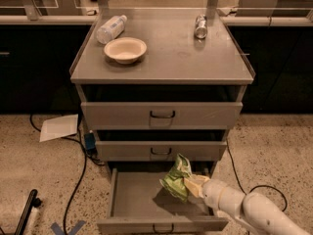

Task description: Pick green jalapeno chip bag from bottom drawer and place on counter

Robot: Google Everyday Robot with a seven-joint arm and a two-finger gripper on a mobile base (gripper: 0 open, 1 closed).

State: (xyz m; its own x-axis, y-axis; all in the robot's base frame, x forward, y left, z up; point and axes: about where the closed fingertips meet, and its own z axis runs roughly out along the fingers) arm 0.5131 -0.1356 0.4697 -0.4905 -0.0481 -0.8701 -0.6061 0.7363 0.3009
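Gripper: the gripper [190, 185] reaches in from the lower right on a white arm [244, 209], over the right side of the open drawer [132, 202].
Fingers: the pale fingers [196, 183] are clenched on the right edge of the bag [176, 179].
Bag: crumpled green foil, just left of the fingers, held upright above the drawer floor, with its shadow on the floor below and left of it.
Drawer: lowest of three, pulled out, its grey floor under and left of the fingers; its front handle lies below them.
Counter: the counter [166, 58] is the flat grey cabinet top, well above the fingers.
On the counter: a bowl [125, 49] and a lying bottle [111, 29] up to the left of the fingers, a can [200, 26] straight above them.
Floor: speckled, with a sheet of paper [59, 127] and dark cables [78, 175] far left of the fingers.
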